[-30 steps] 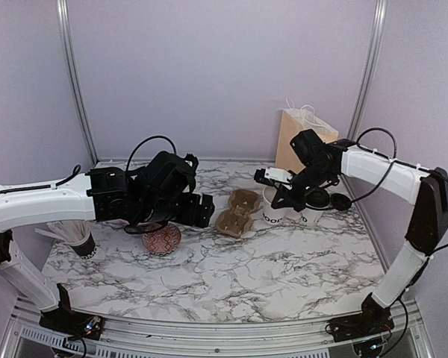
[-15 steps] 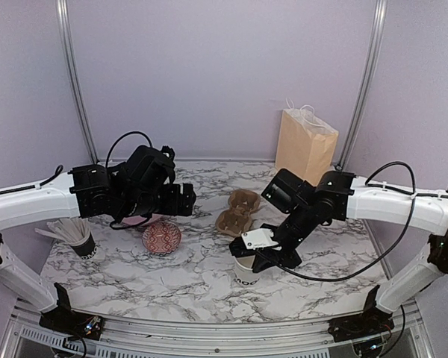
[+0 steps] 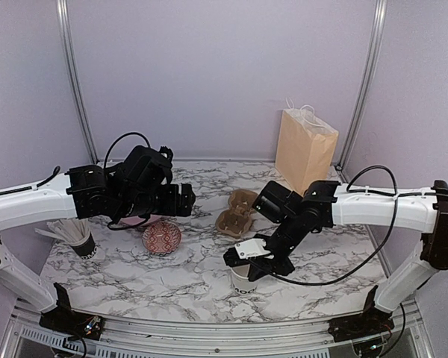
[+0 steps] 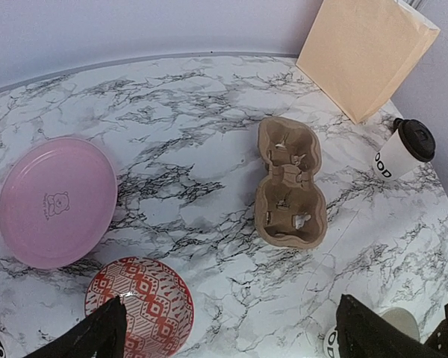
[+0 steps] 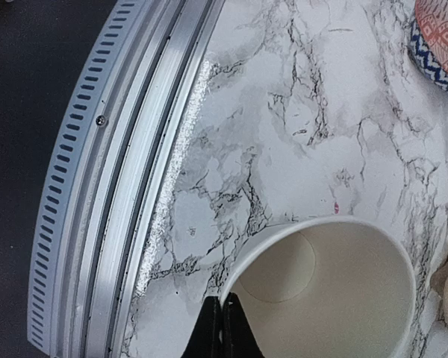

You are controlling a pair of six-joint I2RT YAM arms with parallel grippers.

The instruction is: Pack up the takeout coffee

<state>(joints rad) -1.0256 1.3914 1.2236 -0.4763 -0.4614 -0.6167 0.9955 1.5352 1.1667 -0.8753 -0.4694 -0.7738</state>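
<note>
The right fingers are seen pressed together on the rim of a lidless white cup, with one finger inside the wall and one outside. This cup is held upright over the near part of the marble table, in front of the brown pulp tray and apart from it. Whether its base rests on the table cannot be told. Black lettering is visible near its base in the overhead view. The left fingers are spread wide with nothing between them. They are held above the left half of the table, over a red patterned bowl and a pink plate, which lie just beside each other. A second white cup, capped with a black lid and lettered in black low on its side, is shown in the left wrist view. It stands on the table to the right of the tray, near the tan paper bag. The bag is set upright at the back right. A dark cup of white straws is placed at the table's left edge.
</note>
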